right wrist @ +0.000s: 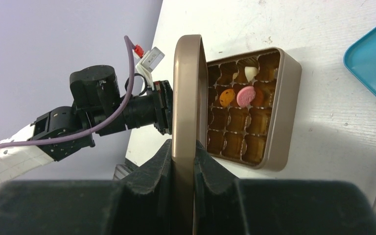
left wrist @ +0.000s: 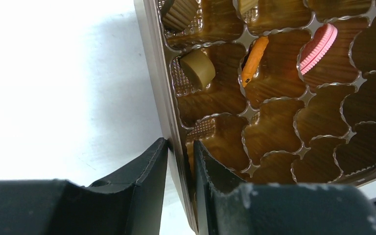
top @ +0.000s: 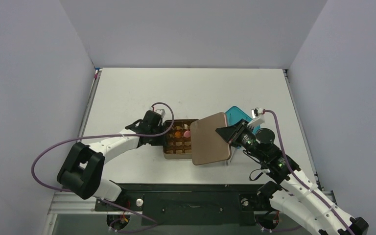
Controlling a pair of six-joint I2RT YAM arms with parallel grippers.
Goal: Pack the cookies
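Observation:
The brown gridded tin [top: 178,156] sits open mid-table. In its cells lie an orange cookie [top: 178,132], a pink cookie [top: 186,132] and, in the right wrist view, a cream-white one [right wrist: 250,73]. The left wrist view shows the orange [left wrist: 254,61], the pink [left wrist: 318,49] and a tan-brown piece [left wrist: 198,68]. My left gripper [left wrist: 180,144] is slightly open around the tin's left wall [left wrist: 159,73]. My right gripper [right wrist: 182,147] is shut on the edge of the tan lid [right wrist: 186,88], which it holds tilted over the tin's right side [top: 209,139].
A teal square plate [top: 240,115] lies just right of the tin, partly hidden behind the lid and the right arm; it also shows in the right wrist view [right wrist: 372,54]. White walls stand at the table's left, back and right.

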